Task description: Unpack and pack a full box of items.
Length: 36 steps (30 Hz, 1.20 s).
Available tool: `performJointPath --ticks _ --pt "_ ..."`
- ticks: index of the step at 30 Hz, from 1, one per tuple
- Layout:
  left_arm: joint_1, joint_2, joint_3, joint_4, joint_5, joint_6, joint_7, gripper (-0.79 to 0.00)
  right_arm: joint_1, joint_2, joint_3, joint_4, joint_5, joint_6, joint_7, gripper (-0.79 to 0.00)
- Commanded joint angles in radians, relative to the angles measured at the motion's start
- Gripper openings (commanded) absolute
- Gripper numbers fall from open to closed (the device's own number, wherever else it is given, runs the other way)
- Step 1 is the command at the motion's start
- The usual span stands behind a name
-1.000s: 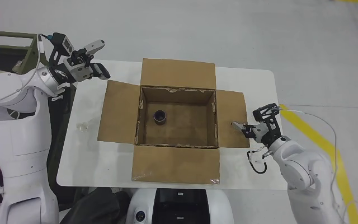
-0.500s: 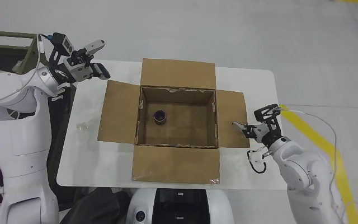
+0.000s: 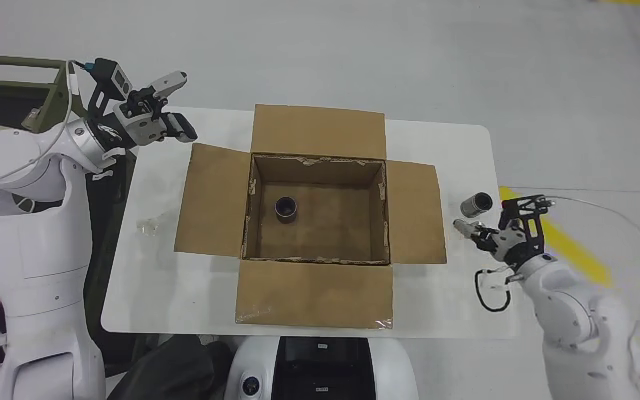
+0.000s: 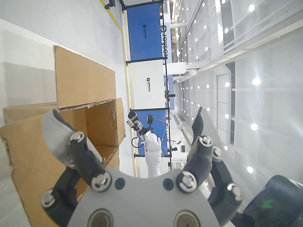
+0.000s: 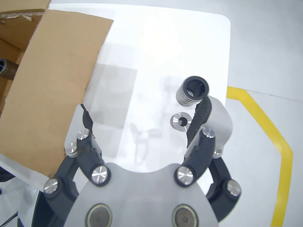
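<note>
packing in hand: one cylinder still out, one already in the box

right gripper [image 5: 144, 105] spread wide, nothing between its fingers, low over the table [image 5: 165, 36] near its right edge. a metal cylinder [image 5: 192, 94] stands upright just past one fingertip, a small metal ring [image 5: 181, 121] next to it, both outside the cardboard box [image 3: 315, 130]. left gripper [image 3: 180, 102] open and empty, off the far left corner. second cylinder [image 3: 286, 208] sits on the box floor near the left wall. judged: next move calls for a grasp of a metal part on the table.
</note>
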Motion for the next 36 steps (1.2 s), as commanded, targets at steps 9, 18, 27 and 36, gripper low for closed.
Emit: performJointPath --ticks 9,18,27,36 --pt "0.0 0.0 0.0 0.0 0.0 0.0 0.0 0.0 0.078 0.011 0.007 0.158 0.032 -0.008 0.055 -0.015" --pt "0.0 0.0 0.0 0.0 0.0 0.0 0.0 0.0 0.14 0.018 -0.024 0.265 0.019 -0.004 0.079 -0.025" --pt "0.0 0.0 0.0 0.0 0.0 0.0 0.0 0.0 0.185 0.022 -0.069 0.334 0.006 0.008 0.089 -0.052" --pt "0.0 0.0 0.0 0.0 0.0 0.0 0.0 0.0 0.221 0.026 -0.098 0.393 -0.013 0.028 0.094 -0.135"
